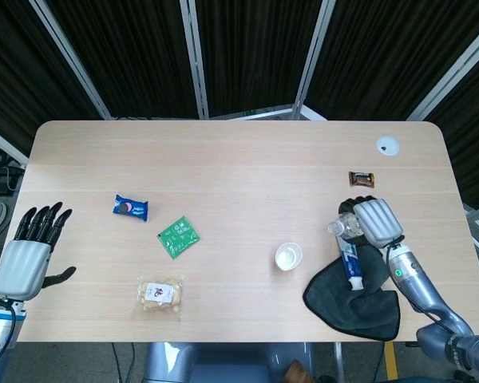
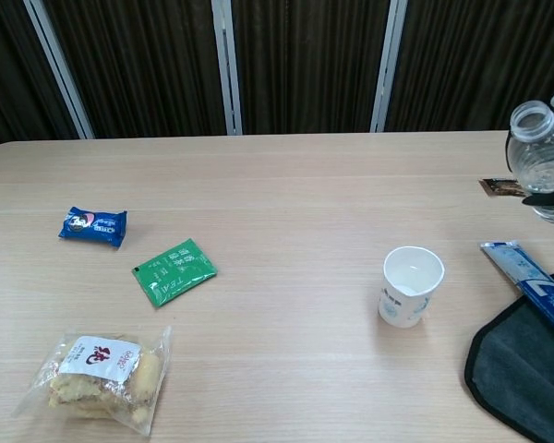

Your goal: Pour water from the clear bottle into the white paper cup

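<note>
The right hand grips the clear bottle and holds it lifted off the tabletop, tilted so its open neck points toward 9 o'clock in the head view. In the chest view only the bottle's upper part shows at the right edge, mouth leaning left, with dark fingers around its side; water sits in the part that shows. The white paper cup stands upright on the tabletop at about 8 o'clock from the bottle's mouth, apart from it. In the chest view the cup is near the middle right, its inside pale; whether any water is in it cannot be told.

Under the right hand and forearm a toothpaste tube lies partly on a dark cloth that drapes toward the near edge. At 12 o'clock from the hand lies a small brown packet, and farther toward 1 o'clock a white round disc near the far right corner.

The left hand is released, fingers spread, at the near left edge of the tabletop, holding nothing. Between it and the cup lie a blue snack pack, a green sachet and a clear bag of biscuits.
</note>
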`<state>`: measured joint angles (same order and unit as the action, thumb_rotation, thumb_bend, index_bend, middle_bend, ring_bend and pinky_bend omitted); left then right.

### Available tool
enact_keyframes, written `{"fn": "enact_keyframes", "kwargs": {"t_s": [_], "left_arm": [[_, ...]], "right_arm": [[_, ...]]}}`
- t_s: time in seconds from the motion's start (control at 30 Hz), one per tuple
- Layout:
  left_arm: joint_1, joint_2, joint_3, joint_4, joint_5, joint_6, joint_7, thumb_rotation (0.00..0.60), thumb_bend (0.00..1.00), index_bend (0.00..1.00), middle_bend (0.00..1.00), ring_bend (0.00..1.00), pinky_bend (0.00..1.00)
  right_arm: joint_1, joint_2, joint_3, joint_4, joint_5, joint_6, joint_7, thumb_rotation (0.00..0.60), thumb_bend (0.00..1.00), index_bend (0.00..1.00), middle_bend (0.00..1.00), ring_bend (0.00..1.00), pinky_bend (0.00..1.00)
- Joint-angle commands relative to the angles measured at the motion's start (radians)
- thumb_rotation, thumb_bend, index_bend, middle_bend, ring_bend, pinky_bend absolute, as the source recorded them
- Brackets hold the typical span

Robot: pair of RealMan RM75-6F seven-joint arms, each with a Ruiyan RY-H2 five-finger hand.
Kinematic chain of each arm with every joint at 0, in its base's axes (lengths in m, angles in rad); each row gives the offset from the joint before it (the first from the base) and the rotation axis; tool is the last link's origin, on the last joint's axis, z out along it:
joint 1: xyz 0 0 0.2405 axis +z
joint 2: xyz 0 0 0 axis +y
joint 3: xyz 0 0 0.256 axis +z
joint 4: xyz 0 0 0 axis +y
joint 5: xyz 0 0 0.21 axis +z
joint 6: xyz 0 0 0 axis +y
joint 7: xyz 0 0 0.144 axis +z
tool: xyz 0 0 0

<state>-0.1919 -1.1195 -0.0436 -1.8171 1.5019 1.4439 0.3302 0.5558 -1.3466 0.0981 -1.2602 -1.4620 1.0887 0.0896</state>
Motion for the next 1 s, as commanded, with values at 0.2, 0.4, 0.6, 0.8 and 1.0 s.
{"fn": "enact_keyframes", "kwargs": {"t_s": [0.2, 0.4, 0.6, 0.8, 1.0], "left_arm": [[0.007, 0.013, 0.01, -0.006, 0.007, -0.001, -0.006, 0.6, 0.0, 0.0, 0.0, 0.0, 0.0], [0.012, 0.017, 0.011, -0.005, 0.01, 0.002, -0.013, 0.6, 0.0, 0.0, 0.0, 0.0, 0.0], [0.014, 0.017, 0.012, -0.006, 0.018, 0.005, -0.014, 0.6, 0.0, 0.0, 0.0, 0.0, 0.0], [0.012, 0.016, 0.008, -0.005, 0.009, -0.003, -0.012, 0.6, 0.0, 0.0, 0.0, 0.0, 0.0], [0.011, 0.014, 0.005, -0.004, 0.003, -0.007, -0.008, 0.6, 0.0, 0.0, 0.0, 0.0, 0.0]], "right_arm": [[-0.003, -0.056, -0.019, 0.002, 0.014, -0.002, -0.257, 0.6, 0.42, 0.56, 0.67, 0.56, 0.45], [-0.006, -0.096, -0.014, -0.015, 0.057, -0.009, -0.416, 0.6, 0.42, 0.56, 0.67, 0.57, 0.45], [0.009, -0.117, -0.003, -0.044, 0.121, -0.041, -0.59, 0.6, 0.43, 0.56, 0.67, 0.57, 0.45], [0.016, -0.136, 0.009, -0.074, 0.189, -0.054, -0.711, 0.6, 0.42, 0.56, 0.67, 0.57, 0.45], [0.024, -0.151, 0.017, -0.109, 0.245, -0.049, -0.807, 0.6, 0.43, 0.56, 0.67, 0.57, 0.45]]}}
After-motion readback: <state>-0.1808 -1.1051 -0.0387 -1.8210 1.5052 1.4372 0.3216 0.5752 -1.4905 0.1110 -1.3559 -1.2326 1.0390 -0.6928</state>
